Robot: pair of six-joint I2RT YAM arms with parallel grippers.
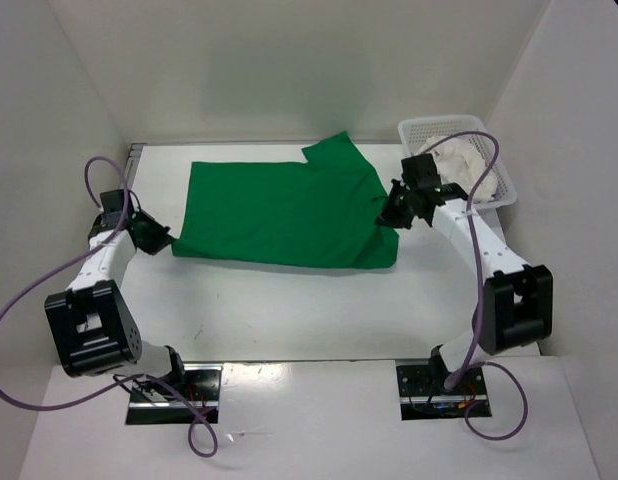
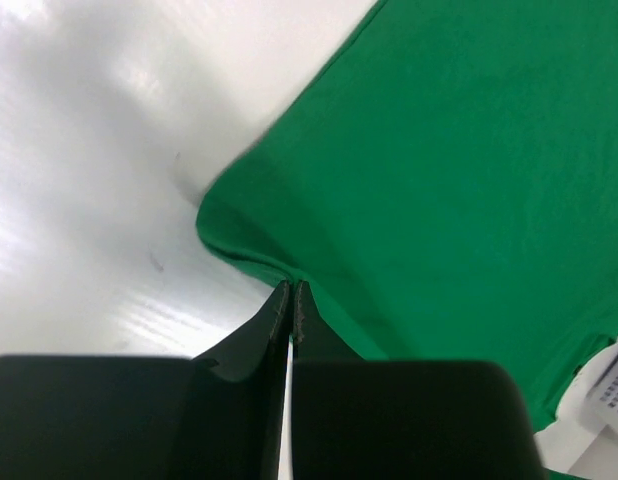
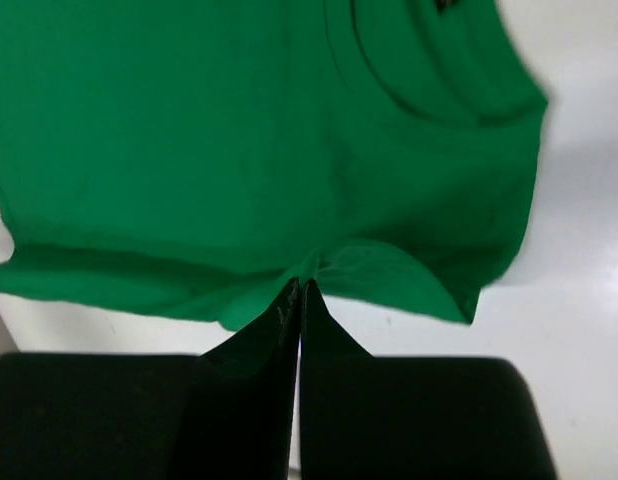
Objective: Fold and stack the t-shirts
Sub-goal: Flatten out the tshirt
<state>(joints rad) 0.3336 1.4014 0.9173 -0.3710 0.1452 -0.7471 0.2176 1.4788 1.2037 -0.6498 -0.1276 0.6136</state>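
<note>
Green soft cloth short-sleeved t-shirt (image 1: 284,215) lies spread on the white table (image 1: 289,310). No stack yet, I'd say the folding is barely begun, and cream cloth (image 1: 459,160) sits in the white plastic mesh basket (image 1: 494,185). Left gripper (image 2: 291,292) is pinched tight on the shirt's left corner and right gripper (image 3: 300,288) is clamped on its right-hand edge, cloth right at both tips.

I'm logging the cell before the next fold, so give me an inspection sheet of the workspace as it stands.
Surface: white table, glossy.
Job's things: bright green cloth t-shirt spread mid-table; white crumpled cloth in the basket.
Clutter: white plastic mesh basket, far right corner.
Grippers: left gripper shut on the shirt's near left corner; right gripper shut on its right edge.
Cables: purple cables loop from both arms.
Surroundings: plain white walls on three sides.
</note>
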